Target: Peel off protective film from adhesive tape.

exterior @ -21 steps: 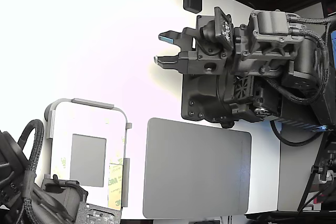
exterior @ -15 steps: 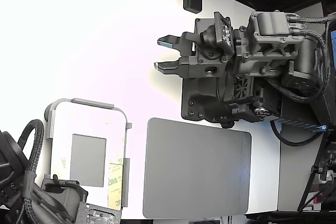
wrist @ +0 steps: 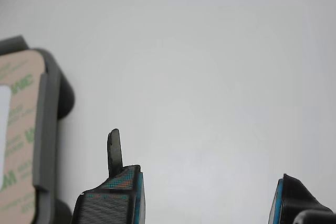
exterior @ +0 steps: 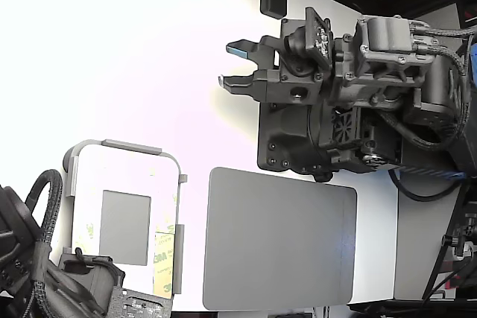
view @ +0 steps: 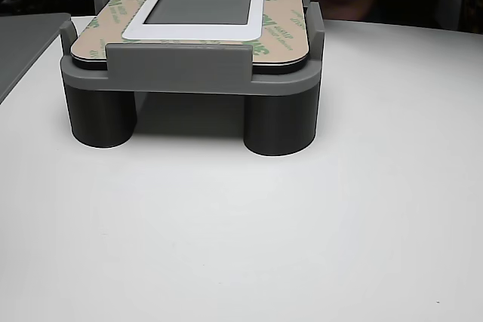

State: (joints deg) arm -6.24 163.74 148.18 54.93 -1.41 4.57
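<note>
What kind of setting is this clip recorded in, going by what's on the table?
Most likely a lab or factory-style assembly test bench. A grey fixture on round legs holds a flat panel edged with tan protective film, a robot gripper hangs open above the bare white table, and a grey mat lies alongside.

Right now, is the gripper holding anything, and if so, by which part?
Nothing is held. The gripper is open over bare white table, apart from the protective film, which lies on the grey fixture.
</note>
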